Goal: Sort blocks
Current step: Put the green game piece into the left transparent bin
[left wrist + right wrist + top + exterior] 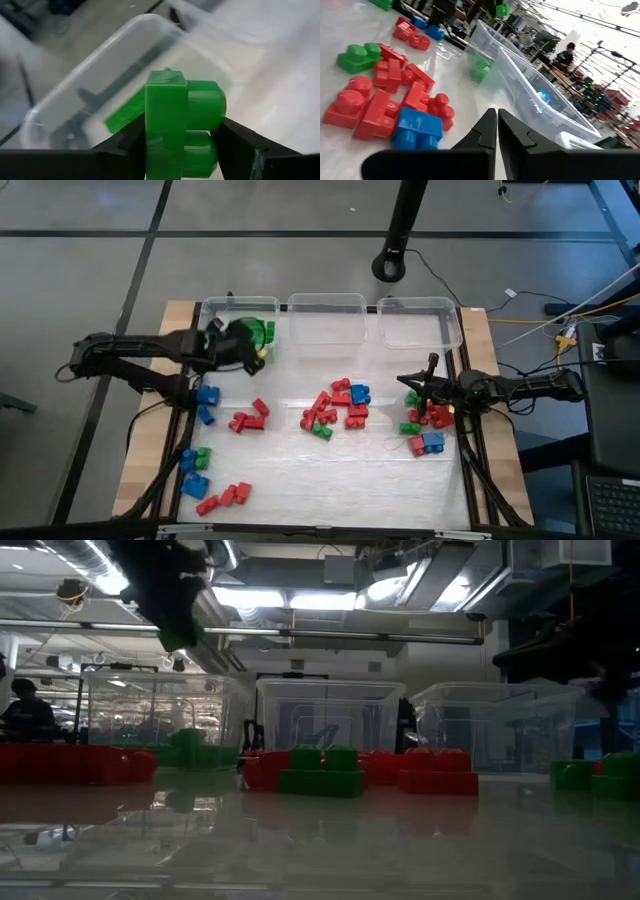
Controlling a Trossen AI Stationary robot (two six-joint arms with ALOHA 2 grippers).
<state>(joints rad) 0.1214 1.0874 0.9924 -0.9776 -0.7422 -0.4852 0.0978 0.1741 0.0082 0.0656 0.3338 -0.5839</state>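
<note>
1. Left claw sits over the left clear bin at about 11 o'clock on the worktop, arm reaching in from the 9 o'clock side.
2. Left claw is part open, fingers clamped on both sides of a green block; left wrist view shows the block between the fingers with the bin below it.
3. More green blocks already lie in the left bin.
4. Middle bin and right bin line the 12 o'clock edge; both are empty.
5. Right claw is at about 3 o'clock, well above the worktop, fingers pressed fully together, holding nothing.
6. Right wrist view: red blocks, a blue block and a green block on the worktop lie just ahead of the closed fingertips.
7. Loose blocks on the worktop: red/blue/green cluster at centre; red/green/blue cluster at 3 o'clock beside the right claw.
8. Red pieces left of centre; blue blocks at 9 o'clock.
9. Blue/green group and a red row at 7 o'clock.
10. Low view: green and red blocks in a row in front of the three bins; a person in the room at far left.
</note>
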